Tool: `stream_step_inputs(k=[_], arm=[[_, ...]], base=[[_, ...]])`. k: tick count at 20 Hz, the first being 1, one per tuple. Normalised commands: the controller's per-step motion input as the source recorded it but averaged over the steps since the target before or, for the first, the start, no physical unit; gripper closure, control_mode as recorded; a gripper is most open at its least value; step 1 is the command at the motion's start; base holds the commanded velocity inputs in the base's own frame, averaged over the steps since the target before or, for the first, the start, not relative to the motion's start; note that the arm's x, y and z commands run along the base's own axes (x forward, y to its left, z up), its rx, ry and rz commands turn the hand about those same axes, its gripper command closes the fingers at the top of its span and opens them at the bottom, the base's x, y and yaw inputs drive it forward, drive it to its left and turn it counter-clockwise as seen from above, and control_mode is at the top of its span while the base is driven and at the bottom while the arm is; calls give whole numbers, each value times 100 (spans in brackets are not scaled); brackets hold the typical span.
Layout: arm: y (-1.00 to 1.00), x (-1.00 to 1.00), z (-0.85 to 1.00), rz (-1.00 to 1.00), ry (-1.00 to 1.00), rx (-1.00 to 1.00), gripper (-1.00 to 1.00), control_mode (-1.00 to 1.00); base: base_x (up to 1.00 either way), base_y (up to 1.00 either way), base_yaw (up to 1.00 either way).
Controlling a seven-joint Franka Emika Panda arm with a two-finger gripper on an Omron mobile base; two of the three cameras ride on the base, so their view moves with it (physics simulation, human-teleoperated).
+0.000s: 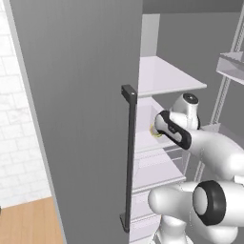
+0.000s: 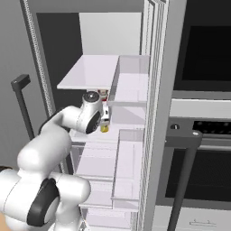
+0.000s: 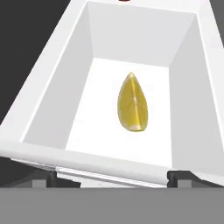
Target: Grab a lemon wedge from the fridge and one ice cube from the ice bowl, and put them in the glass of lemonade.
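Observation:
The fridge (image 1: 81,119) stands open, its grey door swung left on a long dark handle (image 1: 128,157). A small yellow lemon wedge (image 3: 131,103) lies flat on the floor of a white fridge bin (image 3: 52,109), its point towards the back wall. My gripper (image 3: 109,178) hovers just in front of the bin's near rim, open, with nothing between the fingertips (image 3: 41,180). From the right base view the hand (image 2: 92,115) reaches under the top shelf and the wedge (image 2: 104,128) shows beside it. The ice bowl, ice cube and glass of lemonade are out of view.
White shelves (image 2: 97,72) and drawers (image 2: 97,162) stack inside the fridge; door racks (image 2: 131,85) line the right side. A small red-topped item (image 2: 103,94) sits behind the hand. The black oven tower (image 2: 203,49) with its bar handle (image 2: 182,140) stands to the right.

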Motion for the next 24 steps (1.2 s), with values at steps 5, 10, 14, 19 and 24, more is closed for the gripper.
stream_step_inputs(k=[5,10,14,19,24], arm=[[0,23,-44,0,0,0,-100,-100],[0,43,-3,0,0,0,-100,-100],[0,38,0,0,0,0,-100,-100],[-6,24,-5,0,0,0,-100,-100],[-10,21,-30,0,0,0,-100,-100]], base=[[0,0,0],[0,0,0],[0,0,0],[0,0,0],[0,0,0]])
